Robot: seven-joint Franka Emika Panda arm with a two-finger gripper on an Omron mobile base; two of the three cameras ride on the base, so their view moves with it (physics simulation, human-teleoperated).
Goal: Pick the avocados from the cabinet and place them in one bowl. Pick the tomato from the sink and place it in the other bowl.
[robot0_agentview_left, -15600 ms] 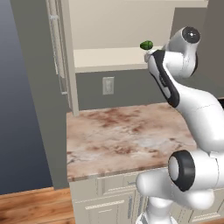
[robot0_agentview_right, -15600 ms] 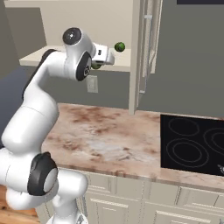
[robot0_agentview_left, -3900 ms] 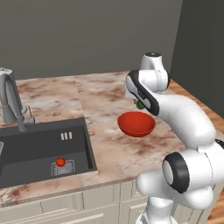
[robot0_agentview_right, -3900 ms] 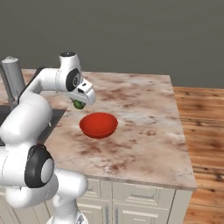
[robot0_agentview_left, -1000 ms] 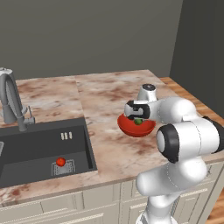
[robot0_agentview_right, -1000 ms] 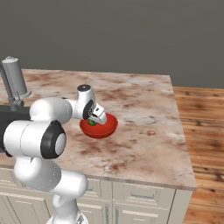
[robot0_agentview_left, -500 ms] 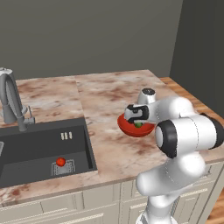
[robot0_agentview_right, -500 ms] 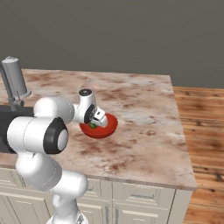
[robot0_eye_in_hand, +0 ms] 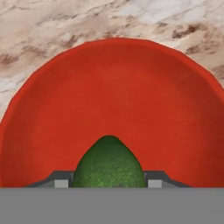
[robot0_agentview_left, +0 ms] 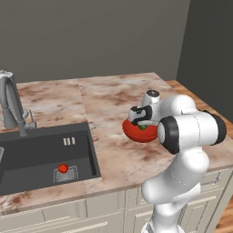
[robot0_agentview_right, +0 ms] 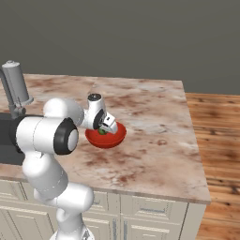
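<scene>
Over the red bowl (robot0_agentview_left: 136,132), the gripper (robot0_agentview_left: 141,125) hangs low, its two small dark fingers closed narrowly on a dark green avocado (robot0_eye_in_hand: 108,164). From the hand view, the fruit sits between the grey finger tips (robot0_eye_in_hand: 61,180), its pointed end facing away from the hand and its skin finely pebbled and slightly glossy. Whether the avocado touches the bowl's floor cannot be told. Directly beyond and around the gripper curves the bowl's inside, a smooth, bright red, shallow, round dish with a thin rim. In the right base view the avocado (robot0_agentview_right: 101,131) shows as a small green spot just under the hand, inside the bowl (robot0_agentview_right: 112,137).

Under the bowl lies the countertop (robot0_agentview_left: 113,100), a flat slab of mottled pink, brown and cream stone pattern. Well away from the gripper, off to its left, is the sink (robot0_agentview_left: 41,154), a dark grey rectangular basin sunk into the counter. A small round red tomato (robot0_agentview_left: 63,168) rests on the square drain there. Beside the sink's far edge rises a curved grey faucet (robot0_agentview_left: 12,107).
</scene>
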